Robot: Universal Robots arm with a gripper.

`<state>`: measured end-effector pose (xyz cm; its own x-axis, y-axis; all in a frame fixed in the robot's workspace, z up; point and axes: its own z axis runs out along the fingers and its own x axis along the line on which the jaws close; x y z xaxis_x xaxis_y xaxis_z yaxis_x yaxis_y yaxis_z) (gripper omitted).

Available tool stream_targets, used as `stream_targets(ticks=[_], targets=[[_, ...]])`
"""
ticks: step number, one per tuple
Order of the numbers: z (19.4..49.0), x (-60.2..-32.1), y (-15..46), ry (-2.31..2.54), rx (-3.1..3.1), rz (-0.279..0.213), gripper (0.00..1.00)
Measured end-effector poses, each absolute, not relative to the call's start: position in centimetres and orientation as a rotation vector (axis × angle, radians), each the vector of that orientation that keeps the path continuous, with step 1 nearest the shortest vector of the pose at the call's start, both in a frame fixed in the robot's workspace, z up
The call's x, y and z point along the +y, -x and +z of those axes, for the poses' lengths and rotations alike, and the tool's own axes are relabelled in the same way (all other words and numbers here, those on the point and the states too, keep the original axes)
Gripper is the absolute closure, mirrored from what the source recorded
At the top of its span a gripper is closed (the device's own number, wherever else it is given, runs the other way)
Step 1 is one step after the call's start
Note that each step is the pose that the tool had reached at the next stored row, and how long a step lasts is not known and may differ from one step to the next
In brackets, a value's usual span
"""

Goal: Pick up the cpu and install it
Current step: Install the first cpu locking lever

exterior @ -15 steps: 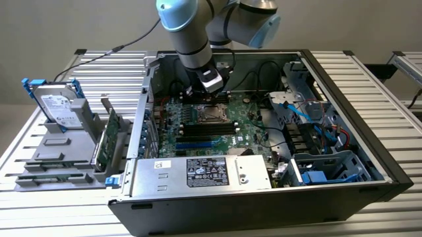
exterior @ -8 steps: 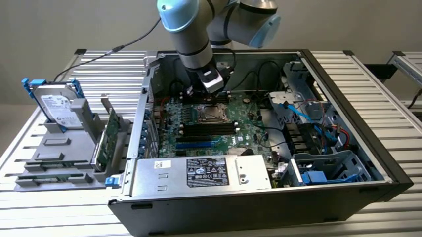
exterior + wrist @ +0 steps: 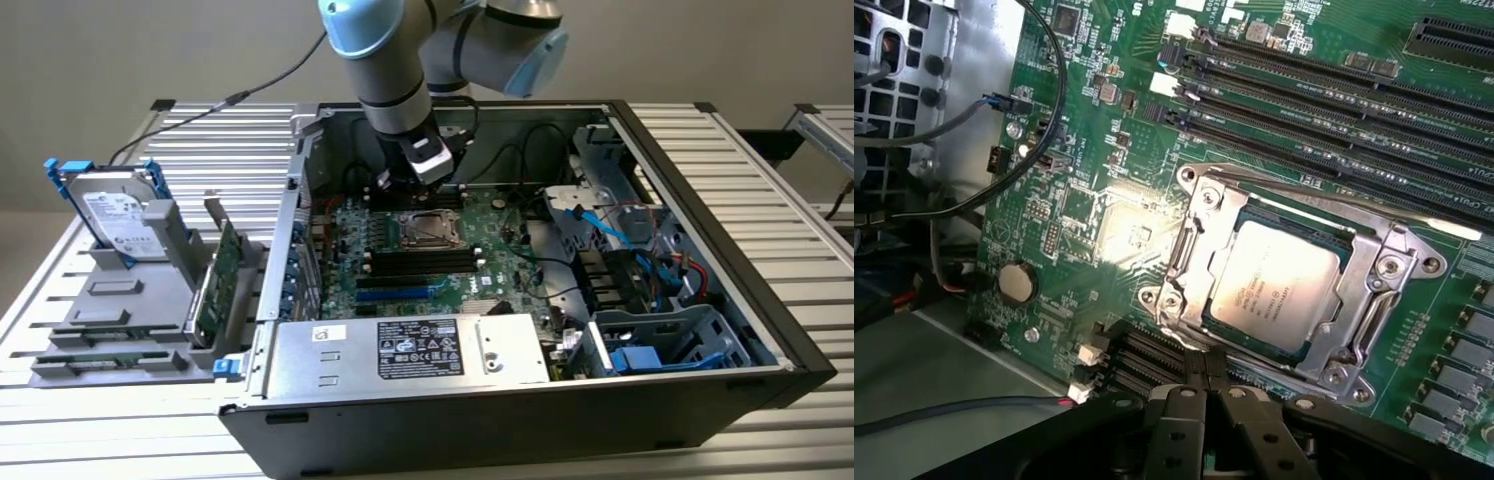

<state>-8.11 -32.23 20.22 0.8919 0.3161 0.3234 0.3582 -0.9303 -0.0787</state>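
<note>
The cpu (image 3: 1286,290) lies flat in its socket (image 3: 1359,300) on the motherboard (image 3: 1094,215) — metal frame bordering every edge. The gripper (image 3: 1206,405) hangs just beside the socket's edge, fingers pressed together, holding nothing — memory slots (image 3: 1324,120) flank the far side.

dull silver cpu (image 3: 1286,290) on green motherboard (image 3: 1104,230).

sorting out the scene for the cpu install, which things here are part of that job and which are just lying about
Part of the job:
- cpu, lying in its socket on the motherboard
- gripper, shut, holding nothing, above the socket

Just lying about:
- hard drive in the grey rack
- green card beside it
- power supply
</note>
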Motion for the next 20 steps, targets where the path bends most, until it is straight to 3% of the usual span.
stream_targets(ticks=[20], targets=[[24.0,-36.2,8.5,2.926,-0.512,-0.455,0.89]])
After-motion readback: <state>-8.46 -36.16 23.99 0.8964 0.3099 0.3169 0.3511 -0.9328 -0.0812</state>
